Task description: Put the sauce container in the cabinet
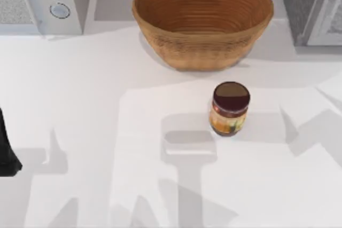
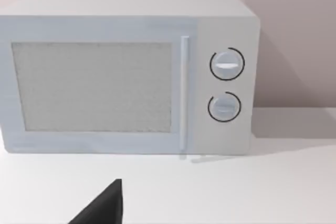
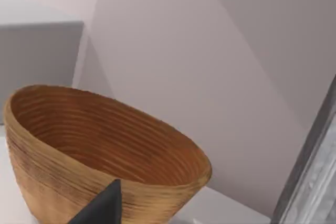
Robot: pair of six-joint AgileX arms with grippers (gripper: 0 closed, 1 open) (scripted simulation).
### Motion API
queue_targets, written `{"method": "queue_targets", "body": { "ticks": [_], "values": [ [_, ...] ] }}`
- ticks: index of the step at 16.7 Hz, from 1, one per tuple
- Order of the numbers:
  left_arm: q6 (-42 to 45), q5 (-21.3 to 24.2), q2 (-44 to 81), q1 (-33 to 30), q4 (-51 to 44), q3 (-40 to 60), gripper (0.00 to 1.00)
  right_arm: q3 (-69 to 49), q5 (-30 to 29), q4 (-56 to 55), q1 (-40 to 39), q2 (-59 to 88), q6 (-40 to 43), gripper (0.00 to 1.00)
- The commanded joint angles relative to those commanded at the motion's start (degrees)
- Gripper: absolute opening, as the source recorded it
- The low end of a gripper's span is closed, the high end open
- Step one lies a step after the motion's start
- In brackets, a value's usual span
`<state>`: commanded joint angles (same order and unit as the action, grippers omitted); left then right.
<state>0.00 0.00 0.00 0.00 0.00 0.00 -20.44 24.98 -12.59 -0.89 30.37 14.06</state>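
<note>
Top view sauce container (image 1: 230, 108) upright before basket (image 1: 203, 20), cabinet (image 1: 310, 6) right, pincer state unclear

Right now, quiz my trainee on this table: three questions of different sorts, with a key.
1. True or false: the jar lies inside the basket.
2. What stands at the table's back right corner: A) the microwave, B) the cabinet, C) a kettle?
3. What colour is the jar's lid?

Key:
1. False; it stands upright on the table, in front of the basket and apart from it.
2. B.
3. Dark maroon-brown.
</note>
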Motion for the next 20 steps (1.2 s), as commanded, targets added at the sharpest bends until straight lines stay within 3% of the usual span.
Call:
{"method": "queue_targets", "body": {
  "ticks": [8, 12, 16, 20],
  "values": [
    [0.0, 0.0, 0.0, 0.0, 0.0, 0.0, 1.0, -22.28, 33.92, -9.76, -0.83, 54.87, 19.67, 1.0],
    [0.0, 0.0, 0.0, 0.0, 0.0, 0.0, 1.0, -29.98, 47.64, -11.29, -1.53, 79.23, 28.16, 1.0],
    [0.0, 0.0, 0.0, 0.0, 0.0, 0.0, 1.0, -34.64, 55.79, -11.31, -1.95, 94.53, 34.01, 1.0],
    [0.0, 0.0, 0.0, 0.0, 0.0, 0.0, 1.0, -36.21, 57.57, -10.92, -2.12, 100.27, 36.19, 1.0]
  ]
}}
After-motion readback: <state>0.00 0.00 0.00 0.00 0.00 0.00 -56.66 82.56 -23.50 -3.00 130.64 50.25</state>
